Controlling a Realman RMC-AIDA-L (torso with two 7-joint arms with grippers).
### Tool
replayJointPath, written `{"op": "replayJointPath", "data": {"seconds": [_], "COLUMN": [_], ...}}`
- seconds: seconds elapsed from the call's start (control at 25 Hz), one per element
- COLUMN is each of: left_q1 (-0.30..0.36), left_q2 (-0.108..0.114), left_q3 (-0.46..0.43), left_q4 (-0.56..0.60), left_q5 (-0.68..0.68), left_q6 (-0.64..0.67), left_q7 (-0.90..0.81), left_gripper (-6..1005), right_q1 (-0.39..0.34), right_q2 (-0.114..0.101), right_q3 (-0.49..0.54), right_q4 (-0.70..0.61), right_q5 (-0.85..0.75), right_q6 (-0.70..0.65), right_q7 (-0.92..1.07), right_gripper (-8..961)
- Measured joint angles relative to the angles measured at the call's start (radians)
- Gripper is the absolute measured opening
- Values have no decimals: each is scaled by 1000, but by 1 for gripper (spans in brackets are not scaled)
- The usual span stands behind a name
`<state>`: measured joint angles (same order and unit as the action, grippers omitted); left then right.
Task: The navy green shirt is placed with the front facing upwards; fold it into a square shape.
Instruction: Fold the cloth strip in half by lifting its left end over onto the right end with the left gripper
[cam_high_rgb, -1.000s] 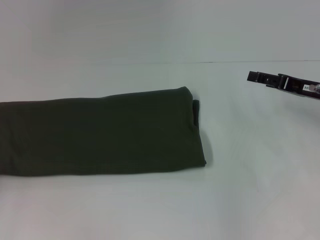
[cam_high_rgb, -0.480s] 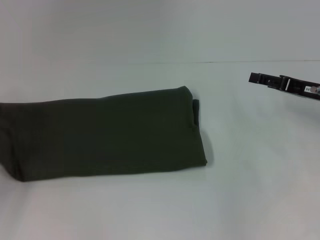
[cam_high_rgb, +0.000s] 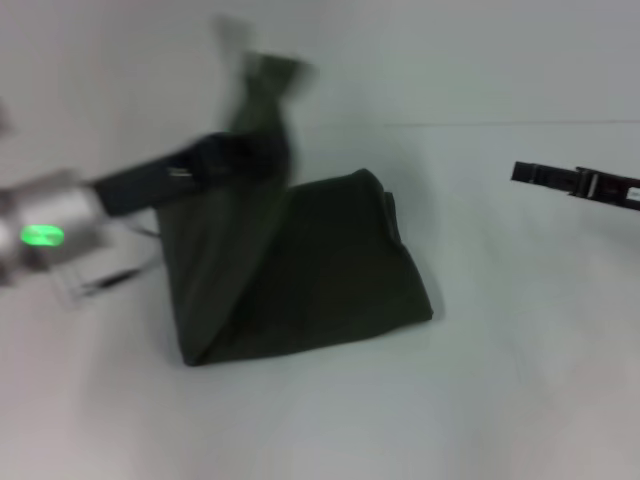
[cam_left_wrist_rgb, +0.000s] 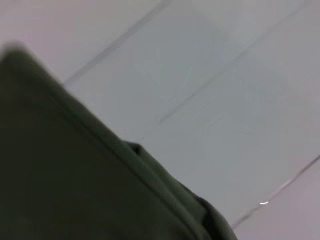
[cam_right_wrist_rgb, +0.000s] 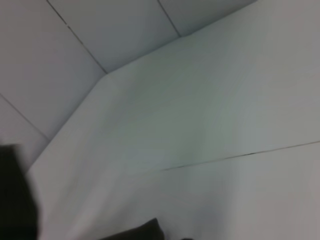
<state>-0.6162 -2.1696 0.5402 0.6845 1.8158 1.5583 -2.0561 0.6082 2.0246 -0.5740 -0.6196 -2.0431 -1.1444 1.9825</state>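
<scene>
The navy green shirt (cam_high_rgb: 330, 275) lies on the white table as a folded dark olive band. Its left end is lifted into the air, and a flap (cam_high_rgb: 265, 95) stands above the rest. My left gripper (cam_high_rgb: 245, 155) comes in from the left, blurred by motion, and is shut on that raised end above the shirt's left part. The cloth hangs from it down to the fold near the table. In the left wrist view the shirt's fabric (cam_left_wrist_rgb: 60, 165) fills the near side. My right gripper (cam_high_rgb: 530, 173) hovers off to the right, apart from the shirt.
The white table (cam_high_rgb: 500, 380) stretches in front of and to the right of the shirt. Its far edge (cam_high_rgb: 480, 124) meets a pale wall behind. The left arm's silver body with a green light (cam_high_rgb: 42, 236) reaches across the table's left side.
The left arm has swung into view and lifted the shirt's left end up and to the right, so the long band is now much shorter. The right gripper drifted slightly right.
</scene>
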Motion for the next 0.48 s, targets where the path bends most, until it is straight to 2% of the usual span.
{"op": "replayJointPath", "data": {"seconds": [0.12, 0.2, 0.28, 0.44, 0.48], "left_q1": [-66, -92, -117, -136, -137], "left_q2": [0, -3, -7, -7, -7], "left_q3": [21, 13, -10, -105, -110], "left_q4": [-274, -418, -613, -832, -839], "left_q5": [-59, -95, -157, -185, -185], "left_q6": [-137, -231, -344, -378, -373], "left_q7": [154, 240, 382, 670, 685], "left_gripper": [38, 41, 45, 52, 89], "right_q1": [-15, -23, -29, -30, -30], "right_q2": [-14, -25, -34, -42, -43], "right_q3": [1, 1, -2, -7, -7], "right_q4": [-8, -9, -10, -6, -5], "right_q5": [0, 0, 0, -10, -17], "right_q6": [-35, -47, -53, -53, -51], "right_q7": [-12, -22, -31, -53, -54], "right_gripper": [858, 857, 857, 857, 857]}}
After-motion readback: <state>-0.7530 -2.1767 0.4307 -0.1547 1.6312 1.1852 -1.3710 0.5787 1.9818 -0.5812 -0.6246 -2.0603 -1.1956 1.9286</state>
